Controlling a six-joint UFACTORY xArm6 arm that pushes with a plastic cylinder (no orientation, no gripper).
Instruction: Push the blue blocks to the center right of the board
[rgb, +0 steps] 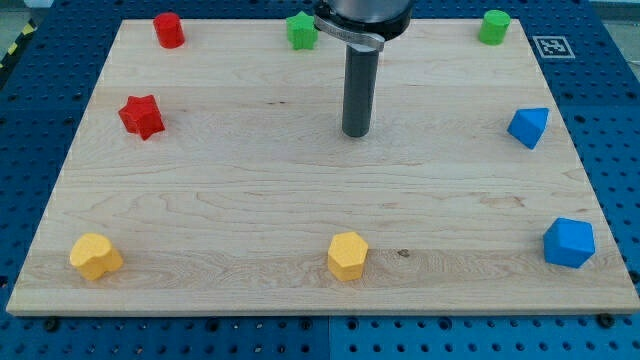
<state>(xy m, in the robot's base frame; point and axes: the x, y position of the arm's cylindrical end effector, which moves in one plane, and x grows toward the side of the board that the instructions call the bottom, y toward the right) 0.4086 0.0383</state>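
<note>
My rod stands upright, my tip (356, 133) resting mid-bench (250, 190), touching nothing; it carries no jaws. Both blue blocks lie well toward the view's right: the blue wedge (528, 127) level with my tip, the blue cube (569, 242) lower.

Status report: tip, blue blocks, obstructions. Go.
My tip upper centre, touching no block. Upper blue block and lower blue block at right edge, apart. Path between unobstructed.

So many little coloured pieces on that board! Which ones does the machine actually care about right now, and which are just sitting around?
Part of the job:
upper blue block
lower blue block
my tip, near the board's middle, touching no block

Just lying about:
red cylinder
red star
green star
green cylinder
two yellow blocks
</note>
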